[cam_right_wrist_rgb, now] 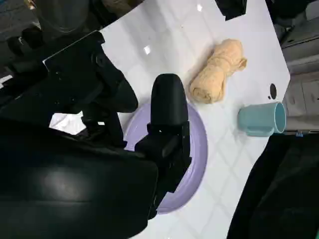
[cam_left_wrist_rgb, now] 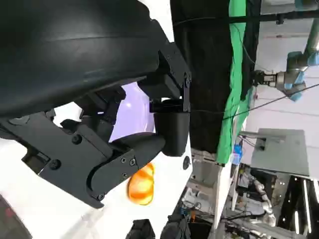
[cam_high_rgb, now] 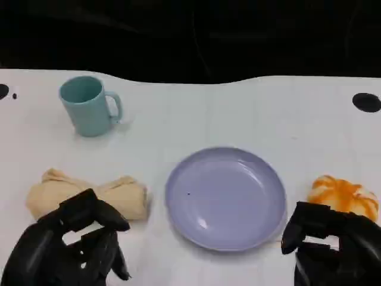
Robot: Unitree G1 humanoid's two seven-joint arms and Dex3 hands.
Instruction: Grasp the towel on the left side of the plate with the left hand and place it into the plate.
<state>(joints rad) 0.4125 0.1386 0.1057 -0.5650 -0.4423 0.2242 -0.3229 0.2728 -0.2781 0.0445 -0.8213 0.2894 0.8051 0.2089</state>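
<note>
The left robot hand (cam_high_rgb: 74, 241) is hovering at the near edge of the towel (cam_high_rgb: 89, 196), fingers apart, holding nothing. The towel, a beige twisted roll, is lying on the white counter (cam_high_rgb: 238, 113) just left of the lavender plate (cam_high_rgb: 226, 199). No writing is showing.

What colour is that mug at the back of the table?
The mug is pale teal blue, plain with no pattern; the head view shows it best.

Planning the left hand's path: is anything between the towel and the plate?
Nothing visible. The towel lies just left of the plate with bare table between; the left hand hovers right by it.
</note>
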